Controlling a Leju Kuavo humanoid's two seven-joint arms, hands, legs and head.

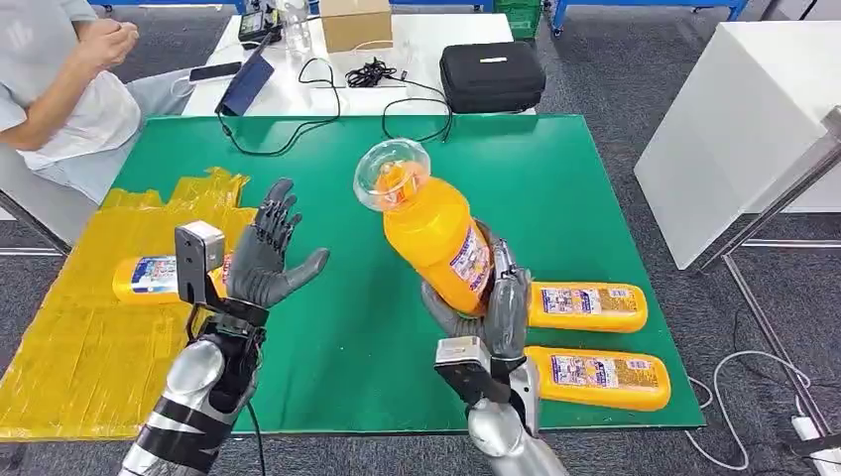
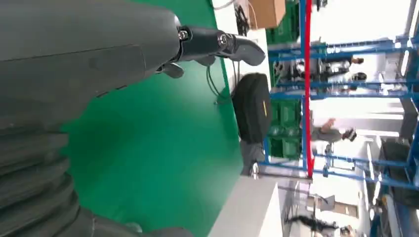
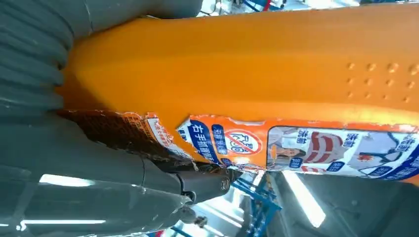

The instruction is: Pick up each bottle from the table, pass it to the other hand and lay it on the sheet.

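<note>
— Four orange bottles, by my count. Does that match yours?

— Yes, four. One bottle [image 1: 433, 233] is held up above the green table [image 1: 595, 198] by the right hand [image 1: 486, 307], tilted, its clear cap [image 1: 393, 174] pointing toward the far side.

— How do the fingers [image 1: 508, 297] sit on it?

— Wrapped round the lower part of its body, over the label; the right wrist view shows a finger [image 3: 148, 197] pressed against the label edge too.

— And the other three?

— Two bottles lie flat on the table at the near right, side by side: the farther one [image 1: 587, 306] just beside the right hand, the nearer one [image 1: 597, 378] close to the table's near edge. One more bottle [image 1: 149, 279] lies on the yellow sheet [image 1: 79, 347] at the left, partly hidden behind the left wrist.

— The left hand?

— The left hand [image 1: 266, 256] is raised with its palm facing the held bottle, fingers [image 1: 276, 213] spread and holding nothing.

— Anything else?

— One white table [image 1: 417, 40] at the far side carries one black case [image 1: 492, 75], one cardboard box [image 1: 356, 22] and black cables [image 1: 369, 71]. One person [image 1: 60, 89] sits at the far left.
</note>
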